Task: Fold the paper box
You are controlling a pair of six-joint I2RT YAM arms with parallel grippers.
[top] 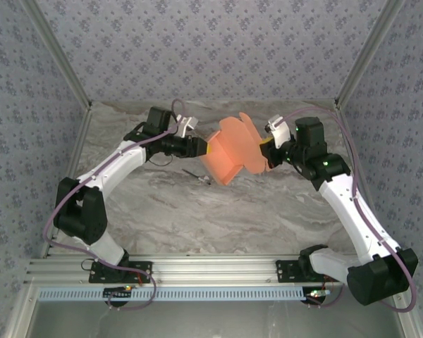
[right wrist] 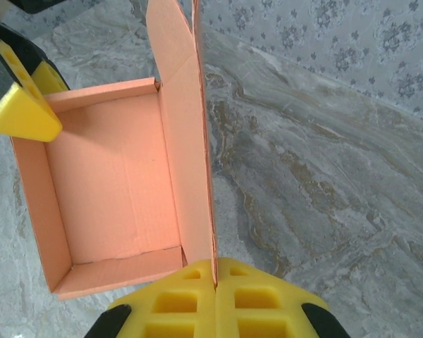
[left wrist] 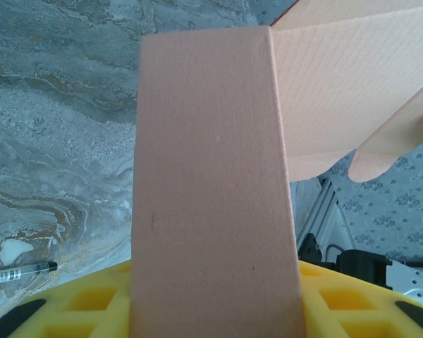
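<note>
1. The paper box (top: 233, 149), salmon-orange and partly folded into an open tray, hung raised off the marbled worktop (top: 197, 218), directly between the two pincers.
2. Left pincer (top: 207, 149): the jaws stood partly apart. A flat panel of the box filled the gap between its yellow fingers (left wrist: 77, 306). The panel hid the contact edges, so whether the fingers pressed on it could not be told.
3. Right pincer (right wrist: 216, 271): the jaws were fully closed and pinched the thin edge of the box's tall side wall. That wall ran straight ahead from the fingertips.
4. In the right wrist view, the tray's open interior lay just left of the right pincer. A flap stood up at the far end of the pinched wall.
5. One yellow fingertip of the left pincer sat at the tray's far left corner, across the tray from the right pincer.
6. A pen (top: 197, 174) lay on the worktop near the left pincer, on the side toward the arm bases and apart from the box.
</note>
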